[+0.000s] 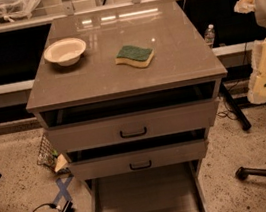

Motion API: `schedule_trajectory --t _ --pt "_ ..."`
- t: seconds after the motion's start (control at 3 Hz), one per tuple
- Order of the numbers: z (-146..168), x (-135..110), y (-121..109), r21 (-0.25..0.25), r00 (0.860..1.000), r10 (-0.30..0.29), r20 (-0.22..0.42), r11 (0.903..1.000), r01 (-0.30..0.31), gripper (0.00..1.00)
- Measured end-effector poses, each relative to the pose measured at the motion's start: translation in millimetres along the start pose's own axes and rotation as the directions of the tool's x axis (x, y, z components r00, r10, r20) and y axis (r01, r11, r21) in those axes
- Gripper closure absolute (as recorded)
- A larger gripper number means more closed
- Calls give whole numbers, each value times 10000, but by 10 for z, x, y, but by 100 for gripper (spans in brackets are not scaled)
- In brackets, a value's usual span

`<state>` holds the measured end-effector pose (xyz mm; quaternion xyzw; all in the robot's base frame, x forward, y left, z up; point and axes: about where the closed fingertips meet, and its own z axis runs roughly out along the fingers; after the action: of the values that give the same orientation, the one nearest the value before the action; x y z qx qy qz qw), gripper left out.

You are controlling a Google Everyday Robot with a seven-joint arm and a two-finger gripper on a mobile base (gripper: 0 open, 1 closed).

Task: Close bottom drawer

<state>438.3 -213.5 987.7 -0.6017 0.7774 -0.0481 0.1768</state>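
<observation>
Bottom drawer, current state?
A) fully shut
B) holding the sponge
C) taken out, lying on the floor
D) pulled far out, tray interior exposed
D: the bottom drawer sticks out well past the middle drawer, with its tray floor in plain view. The tool hangs at the right edge of the camera view, apart from the cabinet.

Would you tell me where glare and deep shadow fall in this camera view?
Camera view: ceiling-light glare streaks the rear of the cabinet top; gaps above both upper drawers sit in dark shadow; the open bottom drawer is dimly, evenly lit; the gripper, at the right edge, glows pale.
</observation>
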Motion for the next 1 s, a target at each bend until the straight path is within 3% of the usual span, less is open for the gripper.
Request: schedule_trajectory --t 0.33,0.67,1.0 --pt "-1 0 0 2 10000 0 1 10000 0 0" --pt "75 28 40 291 9979 125 633 9995 -143 0" --pt "282 109 368 465 9851 82 1719 9988 -164 0"
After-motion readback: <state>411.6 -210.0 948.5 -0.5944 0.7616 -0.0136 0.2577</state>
